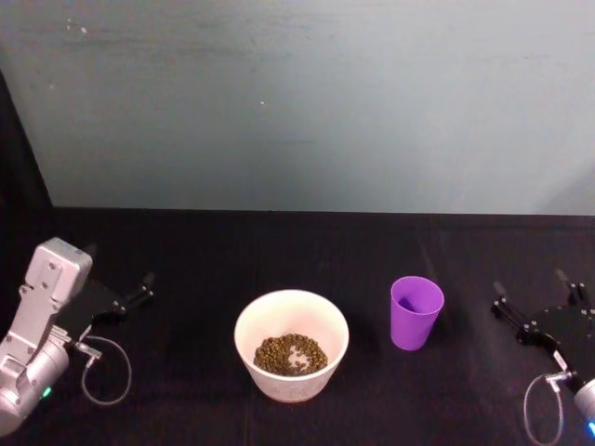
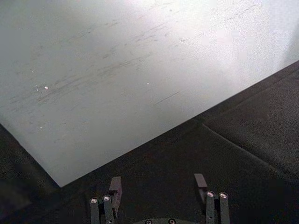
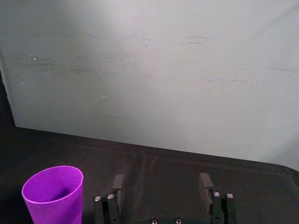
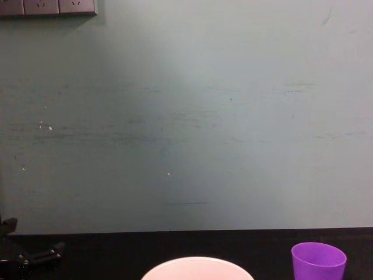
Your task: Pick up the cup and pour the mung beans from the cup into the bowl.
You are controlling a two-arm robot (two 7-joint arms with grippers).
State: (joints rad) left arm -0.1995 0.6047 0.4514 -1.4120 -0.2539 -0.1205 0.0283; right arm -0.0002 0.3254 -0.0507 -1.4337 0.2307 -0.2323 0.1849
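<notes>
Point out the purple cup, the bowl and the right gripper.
cup (image 1: 416, 316): head view, on its outer wall.
bowl (image 1: 279, 307): head view, on its pale inner wall.
right gripper (image 3: 162, 184): right wrist view, midway between its open fingertips.

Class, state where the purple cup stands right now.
In the head view the cup stands upright on the black table, right of the bowl and left of the right pincer.

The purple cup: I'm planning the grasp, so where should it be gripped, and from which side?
Grip the cup across its smooth side wall, coming level from its right, where the open right gripper waits. It stands upright with no handle, and the bowl sits on its left.
</notes>
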